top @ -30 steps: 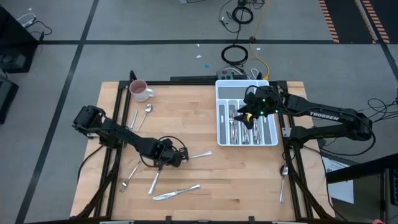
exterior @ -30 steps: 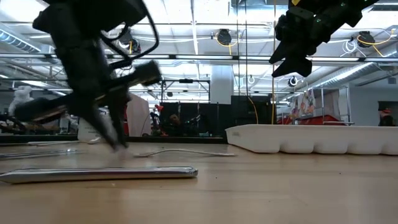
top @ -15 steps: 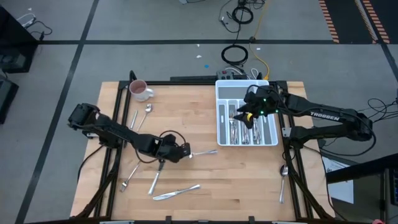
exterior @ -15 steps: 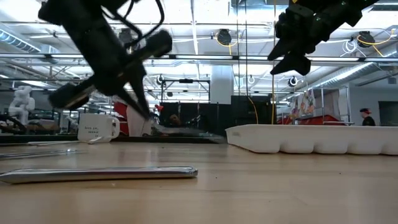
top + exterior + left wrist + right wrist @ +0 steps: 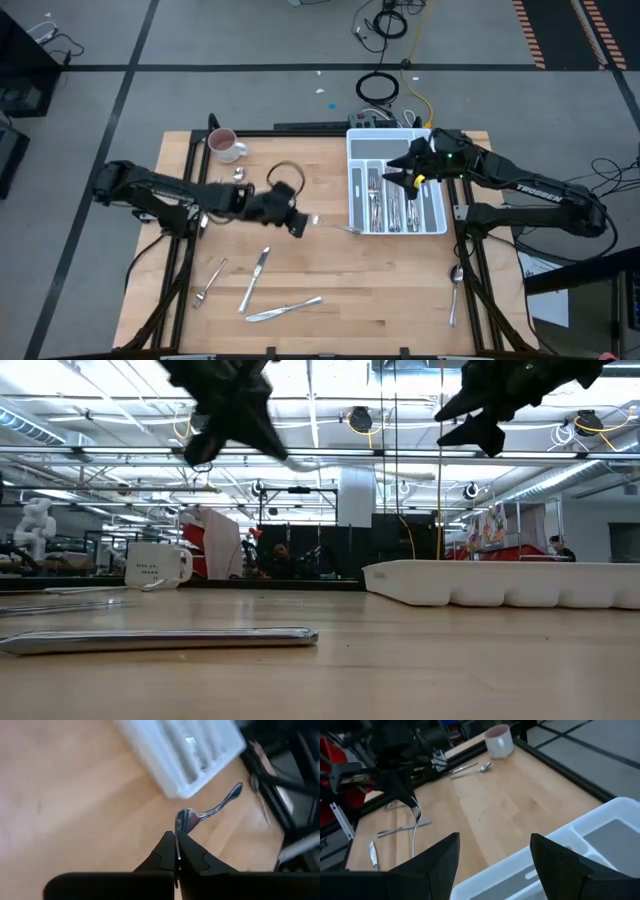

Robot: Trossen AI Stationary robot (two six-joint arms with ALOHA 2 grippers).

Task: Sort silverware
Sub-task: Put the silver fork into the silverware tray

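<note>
Here the left gripper (image 5: 300, 222) is clamped on a fork (image 5: 207, 813), held above the table's centre. At three o'clock, the right gripper (image 5: 402, 177) hovers partly open over the white tray (image 5: 355, 152) of silverware (image 5: 385, 205).

Bare wood lies open between the raised left gripper (image 5: 298, 224) and the tray (image 5: 355, 226). The right gripper (image 5: 400, 177) hangs over the tray's slots. Loose silverware (image 5: 255, 279) clutters the near-left table (image 5: 380, 290).
</note>
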